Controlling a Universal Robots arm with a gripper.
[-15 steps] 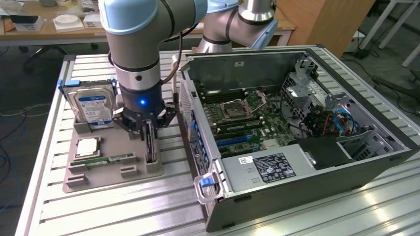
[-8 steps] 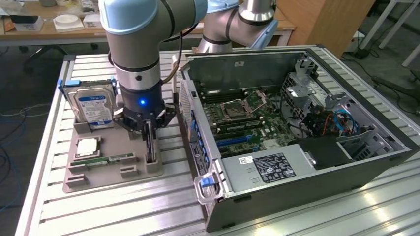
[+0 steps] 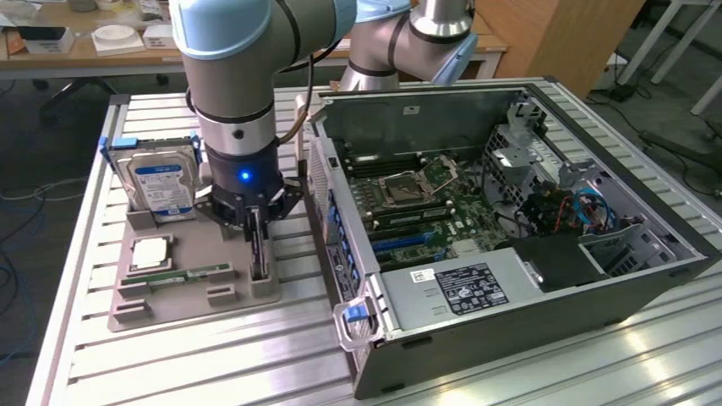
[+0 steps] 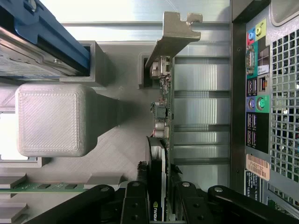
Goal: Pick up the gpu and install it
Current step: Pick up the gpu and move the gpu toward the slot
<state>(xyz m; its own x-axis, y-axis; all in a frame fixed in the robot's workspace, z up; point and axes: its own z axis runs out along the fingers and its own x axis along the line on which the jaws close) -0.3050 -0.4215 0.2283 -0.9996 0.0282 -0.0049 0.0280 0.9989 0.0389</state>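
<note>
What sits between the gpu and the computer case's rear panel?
Just bare slatted table between gpu and computer case, seen in the wrist view.

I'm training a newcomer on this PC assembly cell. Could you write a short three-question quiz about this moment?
1. True or false: the gripper is reaching inside the computer case.
2. The gpu is: A) lying flat, B) standing on edge in the grey holder, C) seated in the case.
3. Which labelled part stands in the holder on the exterior view's left of the gripper?
Key: 1 false; 2 B; 3 the hard drive.
</note>
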